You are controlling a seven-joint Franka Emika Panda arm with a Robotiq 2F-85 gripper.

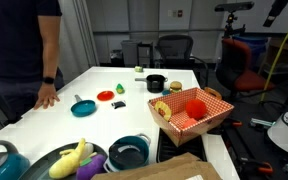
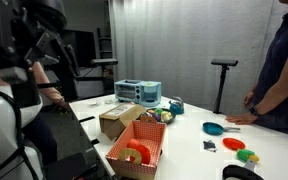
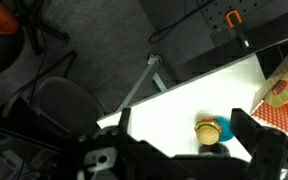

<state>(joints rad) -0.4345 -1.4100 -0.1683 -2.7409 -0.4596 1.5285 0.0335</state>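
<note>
In the wrist view my gripper is open and empty, its two black fingers wide apart, high above a corner of the white table. Between the fingers, far below, a toy burger sits on a small teal plate. A red checkered basket shows at the right edge. In an exterior view the arm is raised at the upper left, well away from the basket. In an exterior view the basket holds a yellow ring and a red round thing.
A person stands with a hand on the table. On it lie a teal pan, a red plate, a black pot, bowls and a cardboard box. An office chair stands on the floor below.
</note>
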